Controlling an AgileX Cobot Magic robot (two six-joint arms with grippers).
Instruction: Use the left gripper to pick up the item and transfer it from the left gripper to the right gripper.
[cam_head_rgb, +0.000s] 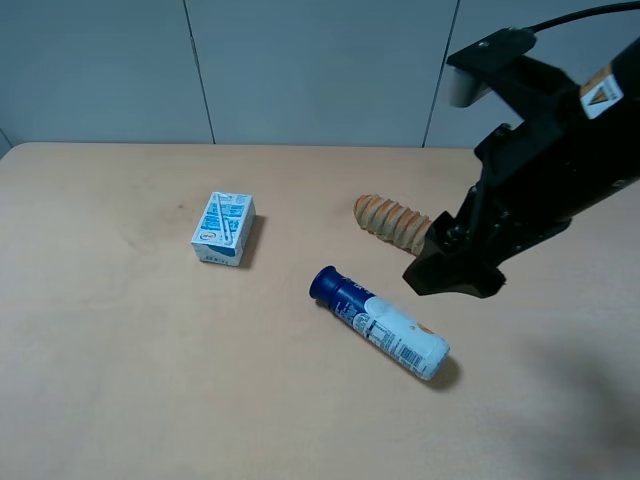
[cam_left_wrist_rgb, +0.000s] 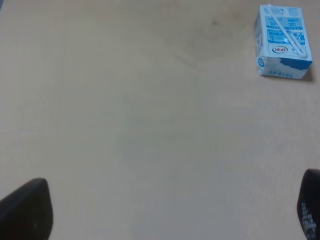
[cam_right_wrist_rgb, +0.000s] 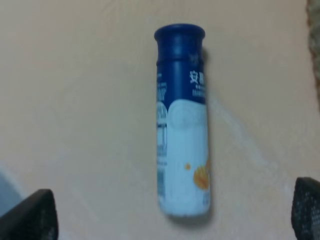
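**Bottle flat on the bench, both jaws spread and empty**

We find the bottle (cam_head_rgb: 380, 322) lying on its side on the bare wooden bench (cam_head_rgb: 120, 380), a little toward the right edge from the middle and closer to the near edge than the far one. Its dark blue cap points toward the far left corner and its white base toward the near right corner, with the barcode facing up. In the right wrist view the bottle (cam_right_wrist_rgb: 182, 120) lies alone on the wood, with white printing on the dark upper part and an orange mark low on the white body.

We see the right gripper (cam_head_rgb: 455, 275) hanging above the bench just beside the bottle, on the side of the right edge, not touching it. In its wrist view the right gripper (cam_right_wrist_rgb: 172, 215) has its jaws spread wide, one dark tip in each lower corner, and nothing between them.

We do not see the left arm in the high view. In its own view the left gripper (cam_left_wrist_rgb: 170, 212) has its jaws wide apart as well, over bare wood.

The blue-white carton (cam_head_rgb: 224, 228) lies well apart from the bottle, toward the far left corner; it also shows in the left wrist view (cam_left_wrist_rgb: 283, 41). The ridged bread roll (cam_head_rgb: 392, 221) lies toward the far edge from the bottle, its right end hidden behind the right gripper.
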